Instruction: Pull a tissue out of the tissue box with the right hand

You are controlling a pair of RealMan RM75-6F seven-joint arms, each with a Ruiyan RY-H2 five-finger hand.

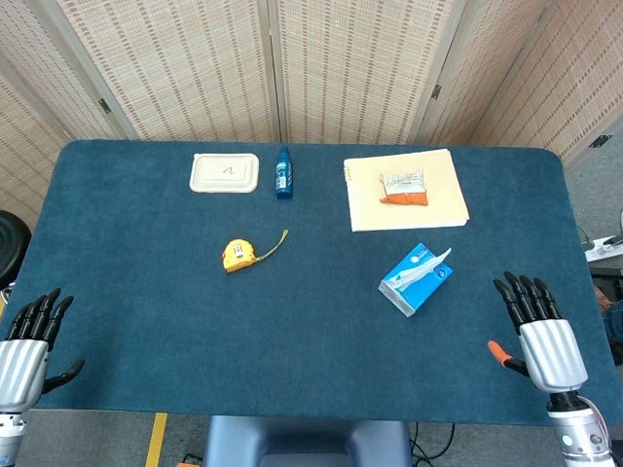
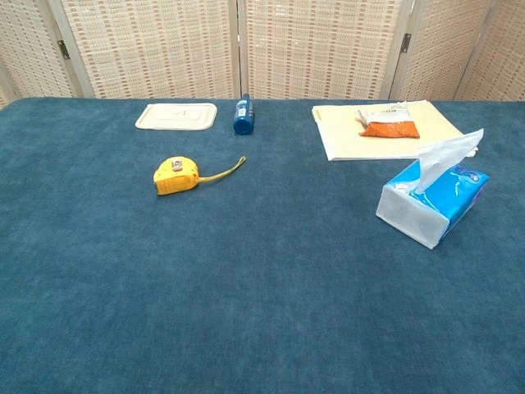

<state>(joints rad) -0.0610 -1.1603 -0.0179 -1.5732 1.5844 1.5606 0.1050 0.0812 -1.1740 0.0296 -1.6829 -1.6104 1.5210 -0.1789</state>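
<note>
Right hand [image 1: 545, 336] is hovering empty with fingers spread at the tabletop's [image 1: 292, 331] near right edge, apart from the blue rectangular tissue box [image 1: 417, 279]. Its long axis is running diagonally, white tissue [image 2: 447, 156] sticking up. Left hand [image 1: 27, 341] is hovering empty. A yellow tape measure [image 1: 238, 255] is lying well left.

Two robot hands are seen in the head view only. Each is built with black fingers and a ribbed silver palm casing. On the right hand [image 1: 541, 336] an orange-tipped thumb is seen at nine o'clock. A black thumb is shown on the left hand [image 1: 29, 348].
</note>
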